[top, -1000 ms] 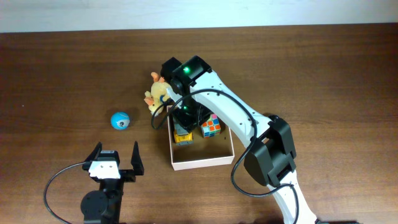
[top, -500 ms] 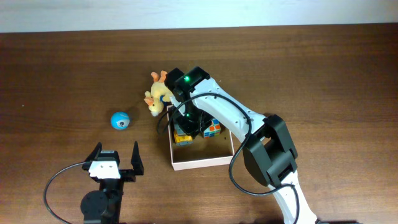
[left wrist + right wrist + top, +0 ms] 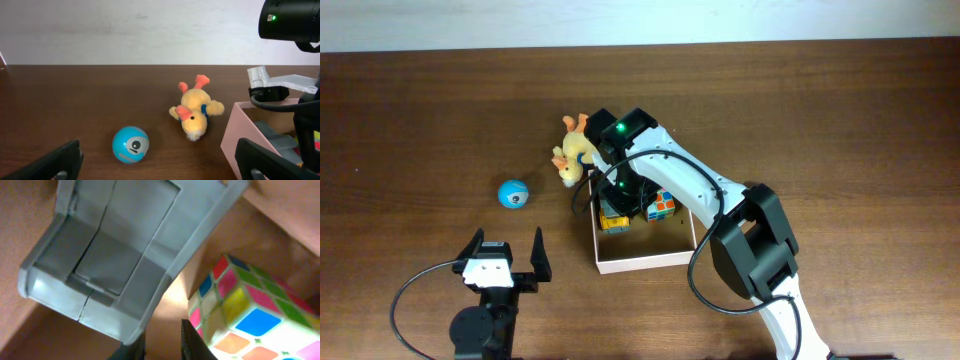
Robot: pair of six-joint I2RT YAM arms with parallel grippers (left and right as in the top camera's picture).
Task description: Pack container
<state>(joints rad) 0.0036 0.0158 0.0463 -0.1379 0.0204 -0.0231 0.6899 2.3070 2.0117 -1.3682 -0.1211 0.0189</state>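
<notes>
The container (image 3: 645, 262), a square cream-walled box with a tan floor, sits at mid-table. It holds a grey and yellow toy vehicle (image 3: 613, 220) and a colourful puzzle cube (image 3: 661, 207). My right gripper (image 3: 623, 195) reaches down inside it. In the right wrist view its jaws (image 3: 162, 347) stand a narrow gap apart over bare tan floor, between the grey toy (image 3: 115, 250) and the cube (image 3: 250, 310), holding nothing. My left gripper (image 3: 507, 255) is open and empty near the front edge. It also shows in the left wrist view (image 3: 160, 170).
A yellow plush chick (image 3: 572, 155) lies just outside the container's far left corner, also in the left wrist view (image 3: 194, 111). A blue ball (image 3: 514, 193) rests left of it, just ahead of my left gripper (image 3: 130, 144). The container wall (image 3: 240, 135) stands to its right.
My right gripper has moved down and a little forward into the container over the past second. In the last half second nothing has visibly moved. The left arm is still.
</notes>
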